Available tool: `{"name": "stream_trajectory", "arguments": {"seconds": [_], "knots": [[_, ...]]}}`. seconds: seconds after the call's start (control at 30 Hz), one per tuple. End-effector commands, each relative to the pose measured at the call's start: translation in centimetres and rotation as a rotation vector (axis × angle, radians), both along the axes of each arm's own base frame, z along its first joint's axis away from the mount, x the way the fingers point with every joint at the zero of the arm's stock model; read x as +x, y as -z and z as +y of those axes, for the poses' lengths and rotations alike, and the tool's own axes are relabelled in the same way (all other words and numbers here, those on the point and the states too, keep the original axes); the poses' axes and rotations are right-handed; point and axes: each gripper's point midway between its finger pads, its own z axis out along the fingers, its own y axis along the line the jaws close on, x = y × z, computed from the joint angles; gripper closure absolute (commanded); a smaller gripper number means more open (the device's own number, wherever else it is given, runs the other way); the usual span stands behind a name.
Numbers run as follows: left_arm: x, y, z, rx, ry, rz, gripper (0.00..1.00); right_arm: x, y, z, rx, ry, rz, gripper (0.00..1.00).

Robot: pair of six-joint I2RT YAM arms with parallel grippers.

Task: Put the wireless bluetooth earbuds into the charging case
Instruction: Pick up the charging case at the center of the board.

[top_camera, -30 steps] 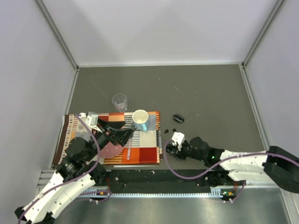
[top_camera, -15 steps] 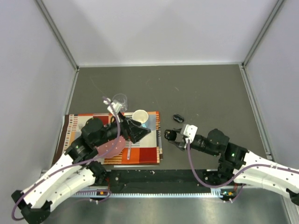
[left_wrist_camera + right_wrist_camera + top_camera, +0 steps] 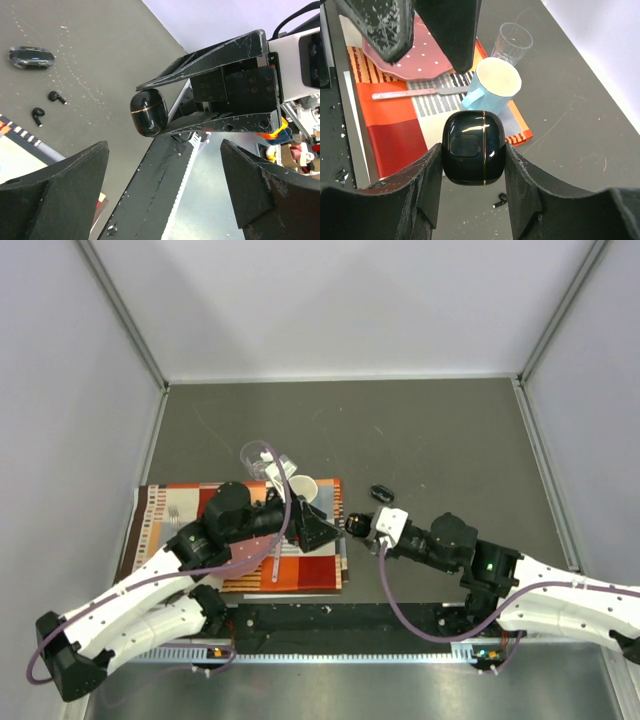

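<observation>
Now, right gripper point(image 3: 472, 165): is clamping the charging case by its two sides, the jaws standing at a middling width with a worn, scuffed black finger pressing on each flank.
Charging case point(image 3: 474, 155): is being held clear of the table, a glossy black rounded block with soft corners, a thin gold seam running round it and a shallow rounded-rectangle recess on the face showing to the right wrist camera.
Left gripper point(image 3: 164, 146): is standing wide, with nothing between its fingers; the thick, wedge-shaped matt black fingers are pointing at the held case from just beside it.
Earbuds point(image 3: 57, 97): two are showing in the left wrist view, tiny black hooked buds lying loose on the table near each other, beside the edge of the placemat and well apart from the held case.
Second case point(image 3: 31, 57): is lying flat on the table beyond those buds, a dark shiny oval.
Table point(image 3: 570, 125): is showing a dull dark grey surface with faint pale scratches.
Placemat point(image 3: 390, 135): is lying flat, woven cloth in orange and red blocks with striped grey and white bands.
Mug point(image 3: 495, 82): is standing upright on the placemat, pale blue outside and cream inside, with a curved handle.
Glass point(image 3: 512, 44): is standing upright on the table just behind the mug, clear and tapered.
Plate point(image 3: 415, 60): is resting on the placemat, pink with small white dots.
Knife point(image 3: 415, 92): is lying on the placemat between plate and mug, slim and pinkish.
</observation>
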Motion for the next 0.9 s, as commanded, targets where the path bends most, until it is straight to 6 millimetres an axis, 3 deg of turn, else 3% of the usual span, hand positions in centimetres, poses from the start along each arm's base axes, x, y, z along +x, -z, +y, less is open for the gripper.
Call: {"name": "stream_trajectory", "arguments": {"seconds": [0.0,0.27,0.47,0.83,0.87], "knots": [[-0.1,-1.4,-1.7,-0.064,0.03,-0.024,0.02,0.3,-3.6,0.7,0.113,0.019,-0.032,1.0],[0.2,-0.2,-3.6,-0.063,0.028,0.042,0.07,-0.4,-4.5,1.0,0.151,-0.01,-0.041,1.0],[0.4,0.1,-4.5,-0.06,0.031,0.053,0.17,-0.9,-5.0,1.1,0.178,-0.033,-0.044,1.0],[-0.2,0.7,-6.1,-0.063,0.074,0.079,0.59,-1.3,-5.3,0.6,0.207,-0.035,-0.041,1.0],[-0.2,0.8,-6.2,-0.06,0.075,0.081,0.68,-1.3,-5.4,0.6,0.21,-0.04,-0.041,1.0]]}}
